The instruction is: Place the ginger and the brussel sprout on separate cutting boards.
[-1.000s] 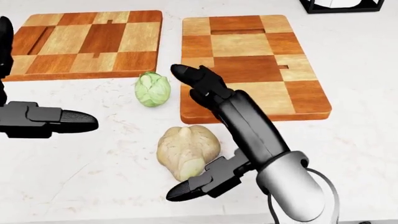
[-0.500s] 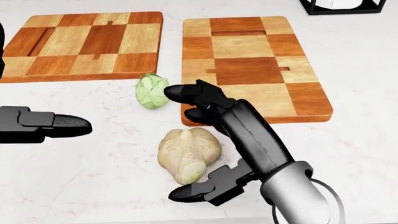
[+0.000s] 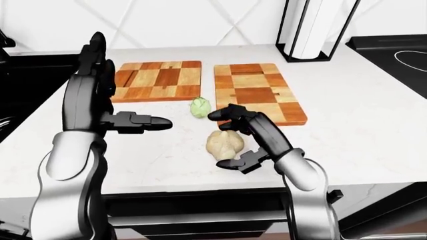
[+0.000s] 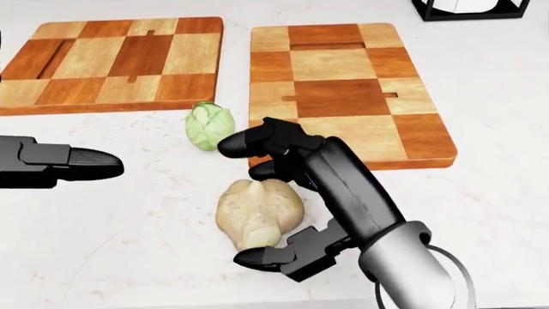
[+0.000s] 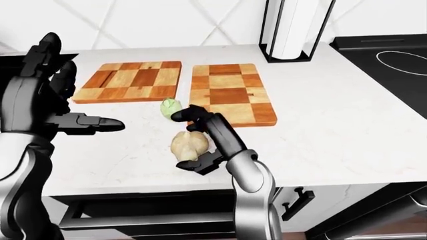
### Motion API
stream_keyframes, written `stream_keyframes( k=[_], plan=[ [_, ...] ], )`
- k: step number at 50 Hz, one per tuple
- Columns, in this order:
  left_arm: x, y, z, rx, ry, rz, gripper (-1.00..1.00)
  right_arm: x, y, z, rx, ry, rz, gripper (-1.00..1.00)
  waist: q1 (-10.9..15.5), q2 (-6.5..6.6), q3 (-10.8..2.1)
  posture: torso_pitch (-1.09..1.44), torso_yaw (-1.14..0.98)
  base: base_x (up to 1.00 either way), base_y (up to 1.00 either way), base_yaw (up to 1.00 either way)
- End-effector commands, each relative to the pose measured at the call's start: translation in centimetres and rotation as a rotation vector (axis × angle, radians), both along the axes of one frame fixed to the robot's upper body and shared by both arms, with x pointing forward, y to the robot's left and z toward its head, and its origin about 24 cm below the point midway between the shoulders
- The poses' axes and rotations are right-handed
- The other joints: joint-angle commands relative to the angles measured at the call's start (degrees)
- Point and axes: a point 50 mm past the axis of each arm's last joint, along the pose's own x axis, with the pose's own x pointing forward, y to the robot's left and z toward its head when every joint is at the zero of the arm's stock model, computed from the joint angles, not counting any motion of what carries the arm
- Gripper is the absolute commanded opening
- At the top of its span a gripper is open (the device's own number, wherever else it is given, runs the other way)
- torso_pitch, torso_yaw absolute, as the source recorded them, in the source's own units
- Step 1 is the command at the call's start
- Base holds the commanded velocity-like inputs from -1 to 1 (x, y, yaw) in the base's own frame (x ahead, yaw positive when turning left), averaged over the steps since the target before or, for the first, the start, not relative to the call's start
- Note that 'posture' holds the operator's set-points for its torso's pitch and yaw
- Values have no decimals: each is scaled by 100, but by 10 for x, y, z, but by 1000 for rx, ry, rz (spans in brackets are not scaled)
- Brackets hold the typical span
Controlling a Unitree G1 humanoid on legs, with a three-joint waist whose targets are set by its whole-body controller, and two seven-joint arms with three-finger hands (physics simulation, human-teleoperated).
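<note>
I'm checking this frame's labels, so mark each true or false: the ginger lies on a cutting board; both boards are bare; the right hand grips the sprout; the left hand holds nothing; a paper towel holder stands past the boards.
1. False: the ginger lies on the counter, off both boards.
2. True: the left cutting board and right cutting board carry nothing.
3. False: the right hand is open around the ginger; the brussel sprout lies free.
4. True: the left hand is open, empty.
5. True: the paper towel holder stands above the boards in the left-eye view.
</note>
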Motion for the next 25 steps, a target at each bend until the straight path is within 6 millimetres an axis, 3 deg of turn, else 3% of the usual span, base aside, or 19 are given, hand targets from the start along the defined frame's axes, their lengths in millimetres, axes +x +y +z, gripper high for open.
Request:
stream_keyframes(
  k=[1,25],
  plan=[
    [-6,0,13,16,-79,8,100,-2,2,9,2,-57,11,21,1,23,-107,0,0,0,0,0],
    [-12,4,13,16,-86,20,100,-9,6,19,-48,-87,33,-19,-5,37,-107,0,0,0,0,0]
  ],
)
